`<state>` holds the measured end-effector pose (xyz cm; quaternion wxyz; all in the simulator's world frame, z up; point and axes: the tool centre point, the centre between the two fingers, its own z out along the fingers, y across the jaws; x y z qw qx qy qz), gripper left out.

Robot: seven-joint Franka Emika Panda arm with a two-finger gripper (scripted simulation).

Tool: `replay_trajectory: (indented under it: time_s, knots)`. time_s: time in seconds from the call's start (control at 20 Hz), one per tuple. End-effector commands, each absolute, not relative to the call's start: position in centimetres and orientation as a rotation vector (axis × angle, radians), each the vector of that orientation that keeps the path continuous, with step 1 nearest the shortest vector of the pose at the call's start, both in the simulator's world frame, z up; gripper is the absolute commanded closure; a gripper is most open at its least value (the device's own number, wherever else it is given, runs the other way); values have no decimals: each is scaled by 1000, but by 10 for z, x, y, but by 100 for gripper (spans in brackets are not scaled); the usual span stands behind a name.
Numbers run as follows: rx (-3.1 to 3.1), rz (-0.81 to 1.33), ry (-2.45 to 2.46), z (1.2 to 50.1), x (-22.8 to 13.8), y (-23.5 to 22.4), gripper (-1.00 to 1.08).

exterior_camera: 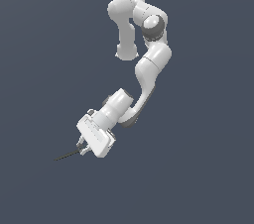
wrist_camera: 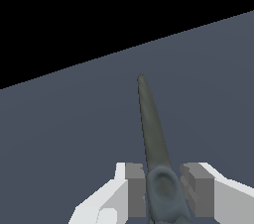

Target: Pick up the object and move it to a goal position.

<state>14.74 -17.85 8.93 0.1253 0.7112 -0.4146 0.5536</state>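
Rod [wrist_camera: 153, 134]: clamped at its thick end between both grey pads [wrist_camera: 135, 188] of the gripper [exterior_camera: 82, 147], tapered tip projecting outward | Hidden: rod base cut off by frame edge in wrist view; fingers barely resolved in exterior view | Surroundings: plain dark grey-blue floor [wrist_camera: 59, 134], black void beyond its edge.

Claw [exterior_camera: 82, 144]: at the arm's [exterior_camera: 149, 69] lower end, toward the exterior view's left. Rod [exterior_camera: 67, 155]: one end between the claw's fingers [wrist_camera: 135, 188], touching both, the rest projecting straight out beyond the fingertips, toward the exterior view's left.
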Motion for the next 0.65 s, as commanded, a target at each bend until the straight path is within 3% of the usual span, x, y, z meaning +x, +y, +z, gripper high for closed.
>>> replay_trajectory:
  time_s: [0.0,0.6]
  knots:
    - [2069,1611,-1209,87,148,-185,108]
    - [2069,1611,-1209,78,155,-209,108]
